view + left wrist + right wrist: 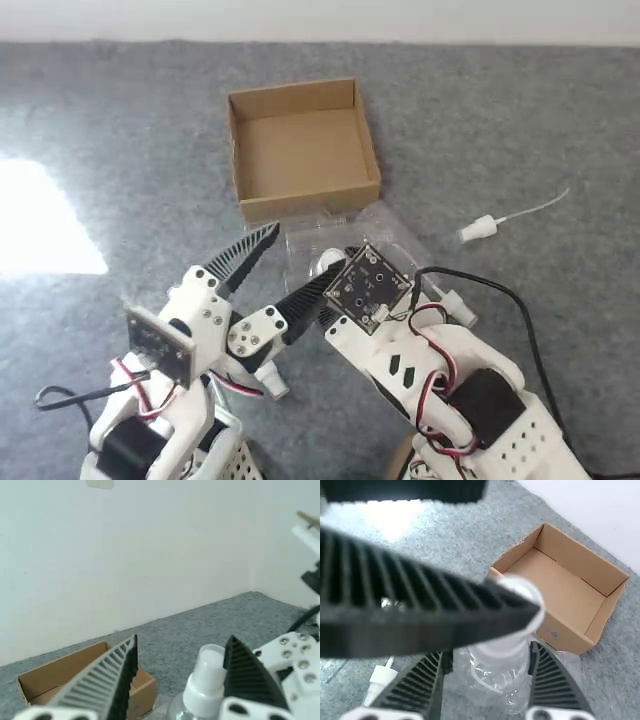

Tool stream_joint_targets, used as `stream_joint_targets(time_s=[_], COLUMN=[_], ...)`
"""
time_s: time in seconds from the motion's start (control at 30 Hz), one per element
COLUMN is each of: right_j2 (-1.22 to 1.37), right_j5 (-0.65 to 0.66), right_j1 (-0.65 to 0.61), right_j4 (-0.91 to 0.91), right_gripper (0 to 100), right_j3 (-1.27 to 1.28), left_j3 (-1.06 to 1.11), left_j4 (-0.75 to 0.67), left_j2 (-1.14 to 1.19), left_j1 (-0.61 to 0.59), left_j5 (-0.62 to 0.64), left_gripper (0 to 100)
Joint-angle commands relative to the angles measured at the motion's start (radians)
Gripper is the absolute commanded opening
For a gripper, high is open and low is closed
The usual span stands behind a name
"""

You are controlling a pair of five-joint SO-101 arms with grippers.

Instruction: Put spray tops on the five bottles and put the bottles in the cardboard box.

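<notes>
The right fingers (415, 692) clasp the clear bottle (500, 687) (from above, the wrist camera (368, 285) covers that grip) while the left fingers (107, 680) gape wide astride its spray top (204, 680).

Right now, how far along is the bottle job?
Done: nothing boxed, the cardboard box is empty. In hand: one clear bottle wearing a white spray top stands by the box at the right end effector, with the open left end effector straddling the top; whether it is fully seated, I cannot tell. Left: box this bottle, use the loose spray tops lying apart, then the rest of the five.
</notes>
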Motion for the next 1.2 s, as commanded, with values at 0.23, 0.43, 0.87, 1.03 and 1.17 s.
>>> stream_joint_targets(time_s=[0.23,0.43,0.87,1.03,1.17], right_j2=[-0.010,-0.010,-0.012,-0.010,-0.010], right_j5=[-0.006,-0.006,-0.006,-0.014,-0.014], right_j1=[-0.010,-0.010,-0.004,0.053,0.061], right_j4=[0.002,-0.001,0.001,-0.005,-0.001], right_gripper=[12.5,12.5,12.5,12.5,12.5], right_j3=[-0.006,0.009,0.009,0.009,0.009], left_j3=[-0.045,-0.053,-0.108,-0.154,-0.153], left_j4=[0.034,0.032,0.055,0.068,0.068], left_j2=[-0.018,-0.018,-0.018,-0.018,-0.018], left_j1=[0.006,-0.064,-0.147,-0.281,-0.347], left_j5=[-0.011,-0.008,0.044,0.046,0.040], left_gripper=[26,26,26,26,26])
